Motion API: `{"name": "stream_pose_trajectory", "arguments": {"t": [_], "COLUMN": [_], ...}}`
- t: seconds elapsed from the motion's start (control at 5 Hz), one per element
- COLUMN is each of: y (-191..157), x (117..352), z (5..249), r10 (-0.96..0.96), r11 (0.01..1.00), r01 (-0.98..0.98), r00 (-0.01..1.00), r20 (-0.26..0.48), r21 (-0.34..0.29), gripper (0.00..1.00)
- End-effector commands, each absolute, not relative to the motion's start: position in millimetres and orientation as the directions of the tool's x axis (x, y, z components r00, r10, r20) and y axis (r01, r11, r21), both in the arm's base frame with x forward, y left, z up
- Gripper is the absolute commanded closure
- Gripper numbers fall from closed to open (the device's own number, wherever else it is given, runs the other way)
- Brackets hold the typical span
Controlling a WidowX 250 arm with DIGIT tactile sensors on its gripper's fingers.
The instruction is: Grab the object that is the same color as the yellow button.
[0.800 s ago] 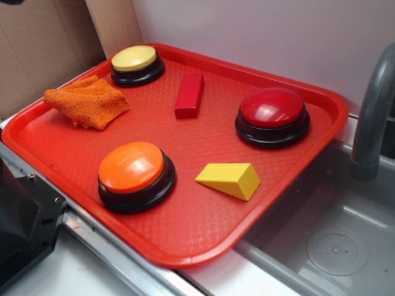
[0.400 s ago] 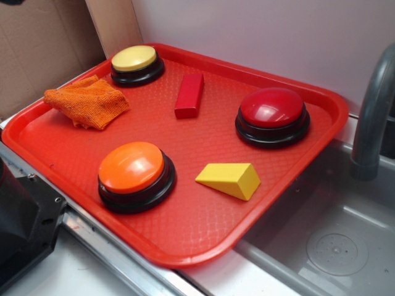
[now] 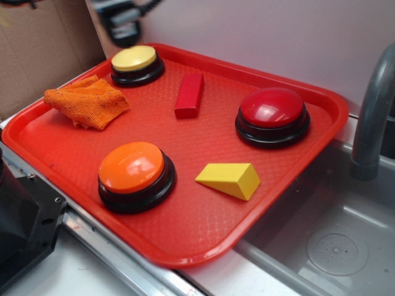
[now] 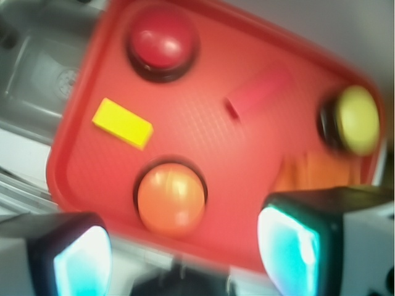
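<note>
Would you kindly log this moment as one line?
gripper: open, high above tray | yellow wedge: untouched, beside orange button | yellow button: far corner

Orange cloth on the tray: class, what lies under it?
The orange cloth rests crumpled on the red tray, near the yellow button. Only tray surface shows around it; anything beneath its folds is covered and cannot be seen.
</note>
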State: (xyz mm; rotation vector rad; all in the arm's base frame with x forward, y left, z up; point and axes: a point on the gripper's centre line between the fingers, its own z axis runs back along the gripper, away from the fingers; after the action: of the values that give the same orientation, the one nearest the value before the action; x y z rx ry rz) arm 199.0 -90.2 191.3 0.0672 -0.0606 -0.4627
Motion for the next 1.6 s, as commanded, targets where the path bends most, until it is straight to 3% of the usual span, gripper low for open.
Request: {"name": "stream_pose_trajectory", "arguments": {"t": [0.0,0.2,0.4,0.6,1.0,1.4], "y": [-187,-190,-171,-155,-157,-175], "x": [214,183,165,174,194,187], "z": [119,88,87,83,67,42], "r10": [-0.838,-0.946,-0.994,-0.984,-0.982,-0.994], "r11": [0.543,0.320,0.077,0.027,0.064,0.064], "r01": [0.838,0.946,0.996,0.999,0.996,0.996], "r00": [0.545,0.316,0.073,0.030,0.074,0.059], "r20": [-0.023,-0.068,-0.087,-0.173,-0.172,-0.097], "r21": [0.058,-0.051,-0.035,0.020,0.061,-0.057], "gripper": [0.00,0.00,0.00,0.00,0.00,0.00]}}
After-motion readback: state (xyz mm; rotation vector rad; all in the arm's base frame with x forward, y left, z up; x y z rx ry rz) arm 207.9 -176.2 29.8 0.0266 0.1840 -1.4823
